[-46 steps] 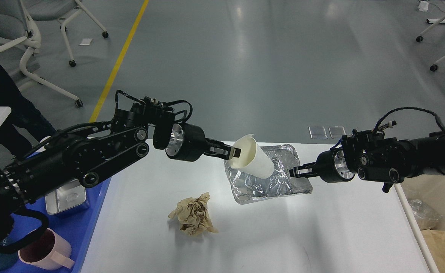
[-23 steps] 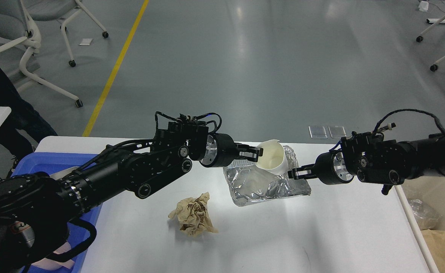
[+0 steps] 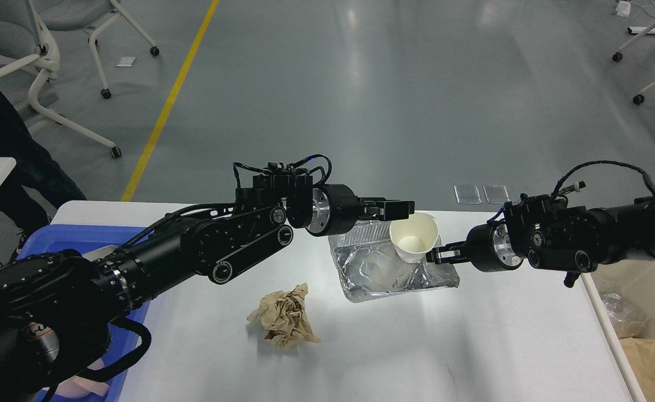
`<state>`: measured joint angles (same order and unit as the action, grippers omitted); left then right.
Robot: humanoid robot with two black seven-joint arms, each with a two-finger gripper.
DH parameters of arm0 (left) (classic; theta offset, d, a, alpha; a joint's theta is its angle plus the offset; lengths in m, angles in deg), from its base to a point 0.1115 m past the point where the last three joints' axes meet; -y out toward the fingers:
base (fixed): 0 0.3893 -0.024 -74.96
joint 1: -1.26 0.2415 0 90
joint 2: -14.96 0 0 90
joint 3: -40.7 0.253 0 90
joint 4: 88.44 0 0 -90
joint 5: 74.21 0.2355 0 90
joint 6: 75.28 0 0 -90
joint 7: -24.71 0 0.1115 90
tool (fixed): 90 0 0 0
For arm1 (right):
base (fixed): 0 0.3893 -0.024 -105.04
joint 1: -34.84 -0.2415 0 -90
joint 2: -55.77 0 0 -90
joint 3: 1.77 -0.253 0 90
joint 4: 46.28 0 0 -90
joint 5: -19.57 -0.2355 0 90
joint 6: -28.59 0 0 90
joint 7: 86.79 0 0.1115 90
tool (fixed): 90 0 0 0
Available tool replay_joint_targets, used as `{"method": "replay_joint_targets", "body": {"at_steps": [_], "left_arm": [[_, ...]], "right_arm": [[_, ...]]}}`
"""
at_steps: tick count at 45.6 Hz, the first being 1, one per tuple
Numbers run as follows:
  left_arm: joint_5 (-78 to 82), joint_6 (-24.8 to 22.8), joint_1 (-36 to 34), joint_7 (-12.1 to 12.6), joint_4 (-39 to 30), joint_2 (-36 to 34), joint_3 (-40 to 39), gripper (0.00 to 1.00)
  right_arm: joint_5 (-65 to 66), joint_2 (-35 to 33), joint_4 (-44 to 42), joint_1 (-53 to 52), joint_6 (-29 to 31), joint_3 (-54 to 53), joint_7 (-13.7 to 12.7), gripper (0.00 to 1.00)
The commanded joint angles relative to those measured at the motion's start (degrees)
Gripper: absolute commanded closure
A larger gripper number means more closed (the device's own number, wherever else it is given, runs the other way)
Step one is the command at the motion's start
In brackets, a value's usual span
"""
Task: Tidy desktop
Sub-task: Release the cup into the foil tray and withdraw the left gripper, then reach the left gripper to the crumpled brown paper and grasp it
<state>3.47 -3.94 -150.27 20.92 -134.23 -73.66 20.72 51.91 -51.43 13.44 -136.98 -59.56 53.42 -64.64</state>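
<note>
Two black arms meet over the large white rectangular desktop (image 3: 394, 346), which fills the lower middle of the view.

Nearest lies a crumpled ball of brown paper (image 3: 284, 319), alone on the white surface. Beyond it sits a shiny, creased foil tray (image 3: 372, 273) with a white paper cup (image 3: 414, 239) standing in it, mouth up. The right gripper (image 3: 438, 255) has its fingers pinched together at the tray's right rim, beside the cup. The left gripper (image 3: 397, 209) hovers at the cup's far rim; whether its jaws grip it, I cannot tell. A blue plastic tray (image 3: 76, 240) lies at the left.
</note>
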Motion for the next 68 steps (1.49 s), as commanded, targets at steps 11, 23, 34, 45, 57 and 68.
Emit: {"method": "replay_joint_targets", "body": {"at_steps": [11,23,34,45,57,68], "left_arm": [[-11.59,1.61,-1.93,-0.25,-1.49,-10.42,-4.02,0.12],[-14.76,-1.02,-0.26,0.1,-15.1,-28.42,-0.08,0.1],[-14.23,1.69,7.38,0.45,-34.0,-51.01,3.71,0.1],[-14.14,9.87,20.47,1.06,-42.0,-65.88,3.89,0.1],[-14.76,17.87,29.0,0.45,-45.61,-75.11,3.54,0.1],[-14.67,18.14,32.26,-0.08,-47.54,-75.91,3.71,0.1]], "right_arm": [[-0.09,-1.0,0.05,0.87,0.09,0.35,0.0,1.0],[0.0,-1.09,0.05,1.22,0.09,0.52,0.0,1.0],[-0.09,-0.82,0.05,1.22,0.18,0.44,0.0,1.0],[-0.09,-0.47,0.05,1.22,0.18,0.7,0.0,1.0],[-0.09,-0.65,-0.03,1.22,0.18,0.7,0.0,1.0],[-0.09,-0.56,0.05,1.22,0.09,0.61,0.0,1.0]]}}
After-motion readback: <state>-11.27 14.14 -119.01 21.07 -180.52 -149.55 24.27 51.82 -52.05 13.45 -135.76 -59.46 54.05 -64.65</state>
